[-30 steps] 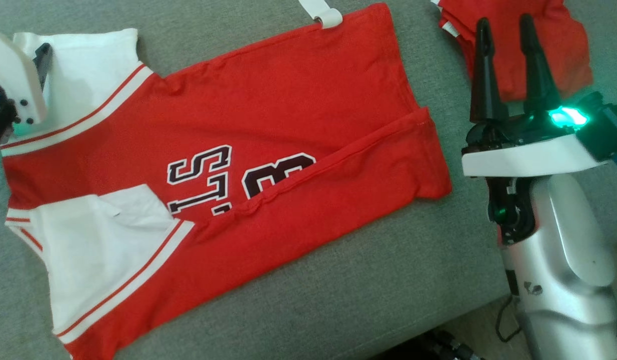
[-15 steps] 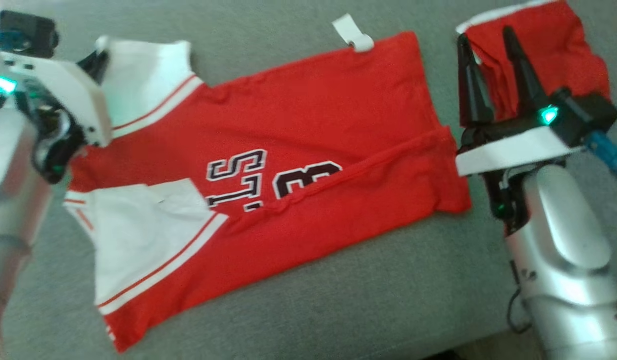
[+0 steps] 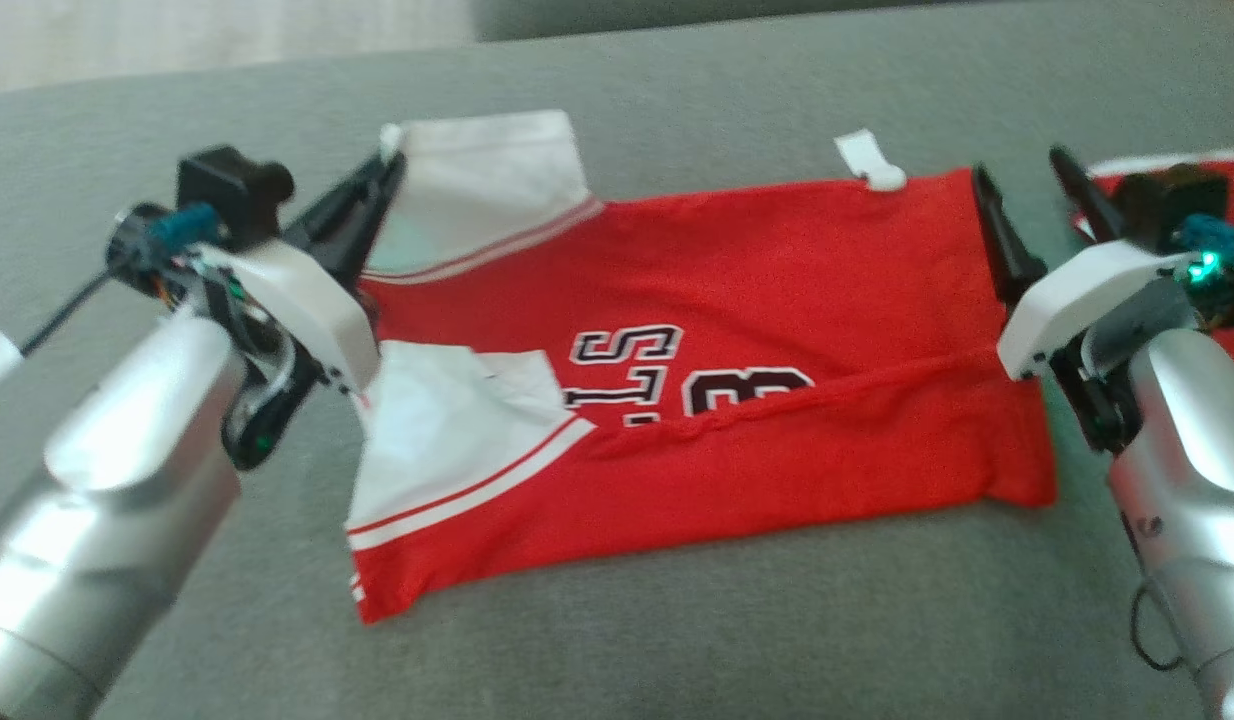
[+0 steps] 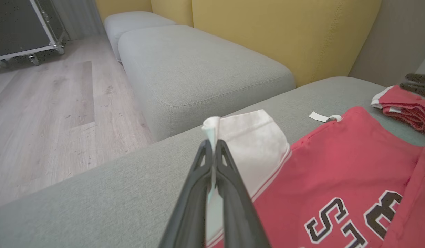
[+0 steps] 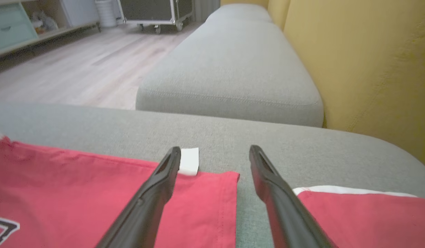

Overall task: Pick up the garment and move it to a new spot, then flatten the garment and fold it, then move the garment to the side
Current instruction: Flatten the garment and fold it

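The red jersey (image 3: 737, 300) lies spread on the grey cushion (image 3: 677, 620), with its near long side folded over part of the number. The left pincer (image 3: 389, 168) is clamped on the far corner of the white sleeve (image 3: 487, 170), at the far left of the jersey; the cloth edge stands up between its fingers. The right pincer (image 5: 215, 151) has its fingers apart at the jersey's far right corner, near a small white tag (image 3: 870, 160), and it holds nothing. Just to its right lies a second red garment (image 5: 364, 213).
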